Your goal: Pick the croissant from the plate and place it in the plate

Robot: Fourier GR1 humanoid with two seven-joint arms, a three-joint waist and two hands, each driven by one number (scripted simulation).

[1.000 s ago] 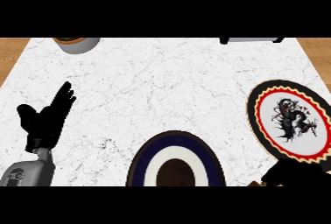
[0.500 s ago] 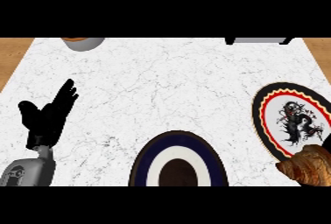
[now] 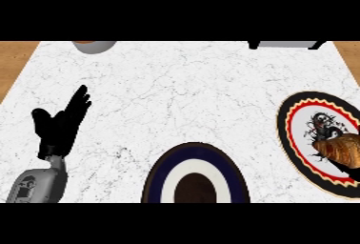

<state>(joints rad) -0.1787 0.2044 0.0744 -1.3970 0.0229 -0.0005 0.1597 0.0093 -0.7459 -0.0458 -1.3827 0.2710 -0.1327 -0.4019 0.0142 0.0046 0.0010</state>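
A white, marble-veined surface (image 3: 183, 95) is seen from steeply above, with strips of wood grain showing past its left and right edges. At the right, a round plate (image 3: 299, 143) is laid flat; it is rimmed in black, edged inside with a yellow zigzag and a red ring, and its white middle carries a dark dragon-like figure. The croissant (image 3: 342, 148) is found over the lower right part of this plate, its brown crust ridged and glossy, its bulk reaching to the view's right edge. Whether it rests on the plate or is held above it cannot be told, and part of the black right hand is seen beneath it.

A second plate (image 3: 158, 178) is placed at the lower middle, cut by the view's lower edge; it is banded in dark navy and white around a dark brown centre, and it lies well apart from the dragon plate.

The left hand (image 3: 60, 125) is shown at the left, black and matte, its fingers straight and spread upward with the thumb set apart; nothing is held in it. It is carried on a smooth grey forearm (image 3: 38, 185) coming in from the lower edge.

At the top edge, a rounded grey bowl (image 3: 94, 45) and a boxy grey object (image 3: 285, 44) are partly shown.
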